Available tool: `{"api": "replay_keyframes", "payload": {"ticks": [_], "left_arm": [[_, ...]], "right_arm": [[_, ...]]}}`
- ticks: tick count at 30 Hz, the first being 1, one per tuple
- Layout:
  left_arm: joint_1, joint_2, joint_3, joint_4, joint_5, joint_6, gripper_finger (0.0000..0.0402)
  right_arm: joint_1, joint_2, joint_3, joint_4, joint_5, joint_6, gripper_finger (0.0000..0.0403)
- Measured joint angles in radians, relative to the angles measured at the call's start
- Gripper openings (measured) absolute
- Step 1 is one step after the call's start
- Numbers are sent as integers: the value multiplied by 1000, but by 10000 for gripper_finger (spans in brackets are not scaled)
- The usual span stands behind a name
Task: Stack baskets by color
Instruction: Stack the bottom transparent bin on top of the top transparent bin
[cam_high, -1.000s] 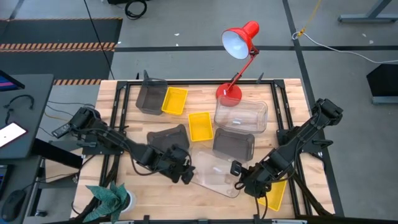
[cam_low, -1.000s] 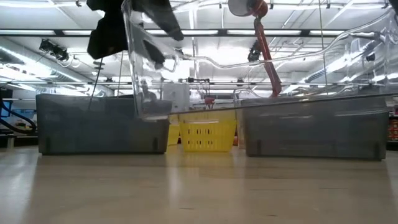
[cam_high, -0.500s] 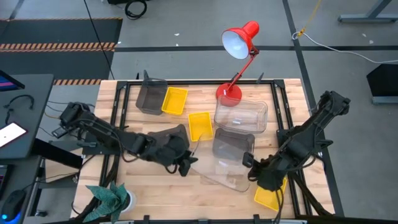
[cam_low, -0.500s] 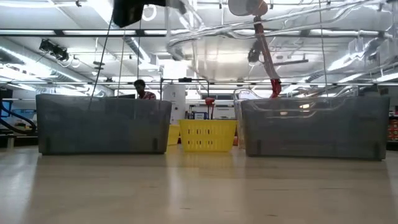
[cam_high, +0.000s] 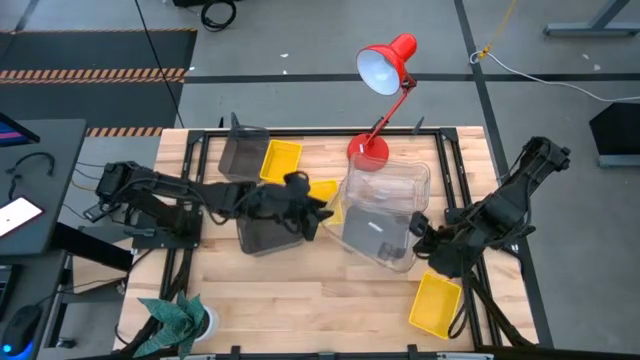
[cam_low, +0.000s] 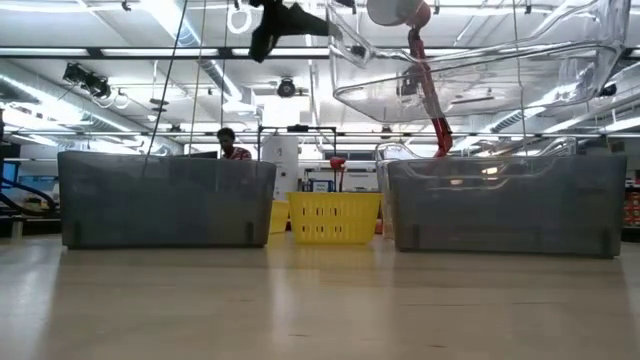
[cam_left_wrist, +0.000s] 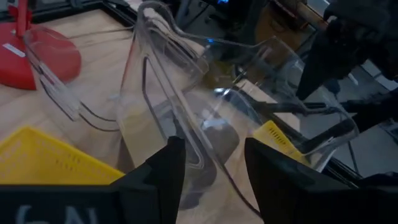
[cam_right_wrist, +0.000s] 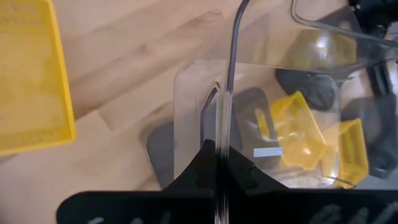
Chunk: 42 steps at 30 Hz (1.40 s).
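Note:
A clear basket (cam_high: 380, 238) hangs in the air between my two grippers, over a dark-grey basket (cam_high: 372, 226) at the table's middle right. In the low view the clear basket (cam_low: 470, 70) shows high above the table, a little tilted. My left gripper (cam_high: 318, 212) is at its left end, my right gripper (cam_high: 418, 232) at its right end, only the right one shut on it. A second clear basket (cam_high: 390, 183) rests on its bottom just beyond, by the lamp's foot. My left gripper has the clear basket's left end wall and rim (cam_left_wrist: 186, 146) between its two fingers (cam_left_wrist: 165, 171), which stand wide apart. It comes nearly level from the table's left. The basket is lifted clear. My right gripper pinches the thin edge of the clear basket's right end wall (cam_right_wrist: 225, 140) between its two fingers. It slants down from the table's right. The basket hangs clear of the table, open side up.
Two more dark-grey baskets (cam_high: 265, 228) (cam_high: 243, 155) stand left of centre. Yellow baskets lie at the far left (cam_high: 280, 162), at the middle (cam_high: 325, 192) and near the front right corner (cam_high: 437, 303). A red desk lamp (cam_high: 385, 70) stands at the far edge. A plant (cam_high: 175, 318) sits front left.
Both grippers have risen and gone toward the far edge, carrying the clear basket from the front of the table to above the middle-right grey basket. The basket has stayed only a little tilted. The front-right yellow basket now lies uncovered.

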Motion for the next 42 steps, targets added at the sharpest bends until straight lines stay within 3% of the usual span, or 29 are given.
{"api": "replay_keyframes", "payload": {"ticks": [12, 26, 32, 42], "left_arm": [[163, 10, 0, 73, 128, 122, 172], [343, 130, 14, 212, 302, 189, 171], [384, 217, 134, 135, 363, 240, 171], [397, 297, 266, -28, 360, 330, 171]], "right_arm": [[-15, -108, 0, -202, 89, -3, 4], [-268, -125, 0, -269, 16, -107, 3], [-391, -125, 0, -283, -27, -184, 3], [-513, -125, 0, -347, -71, -298, 3]]}}
